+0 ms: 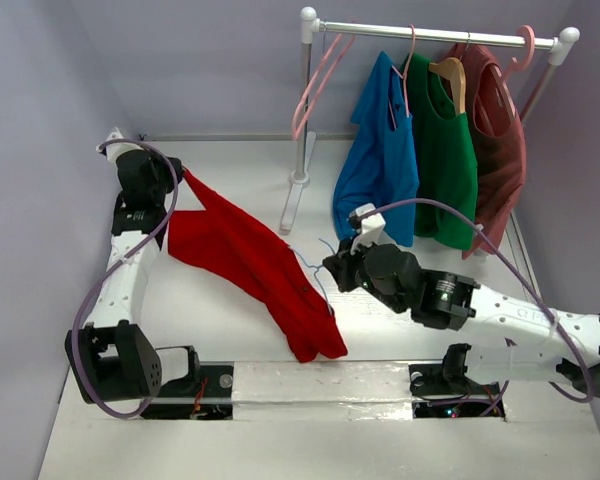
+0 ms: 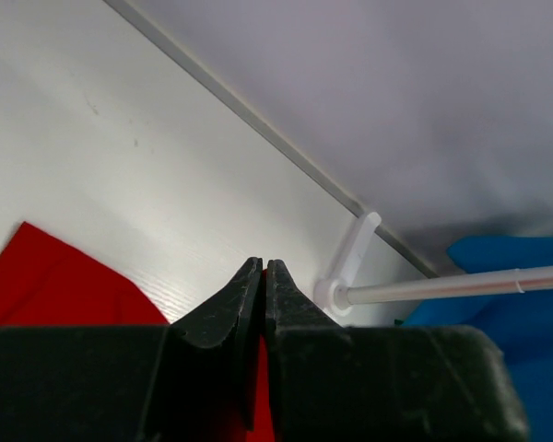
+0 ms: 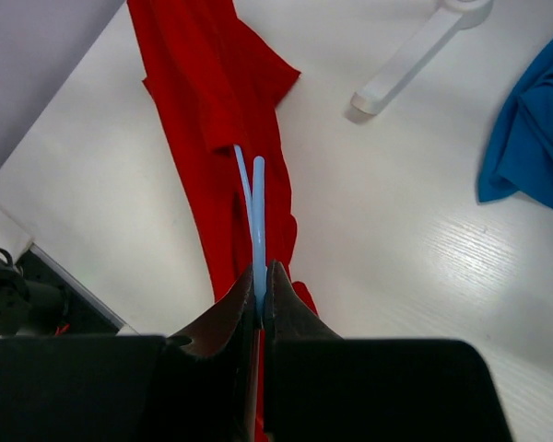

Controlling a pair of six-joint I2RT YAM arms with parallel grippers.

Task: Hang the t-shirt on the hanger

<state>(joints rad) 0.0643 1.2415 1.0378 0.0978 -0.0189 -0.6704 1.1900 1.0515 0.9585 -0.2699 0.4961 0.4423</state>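
Note:
The bright red t-shirt stretches diagonally across the white table, from the back left down toward the front middle. Its back-left edge is lifted by my left gripper. In the left wrist view that gripper is shut, with red fabric of the t-shirt pinched between its jaws. My right gripper sits just right of the shirt's middle. It is shut on the thin light-blue hanger, which points out over the t-shirt. Part of the hanger shows as thin blue wire against the shirt.
A white clothes rack stands at the back, its foot on the table just beyond the shirt. Hanging on it are an empty pink hanger, a blue shirt, a green shirt and a dark maroon shirt.

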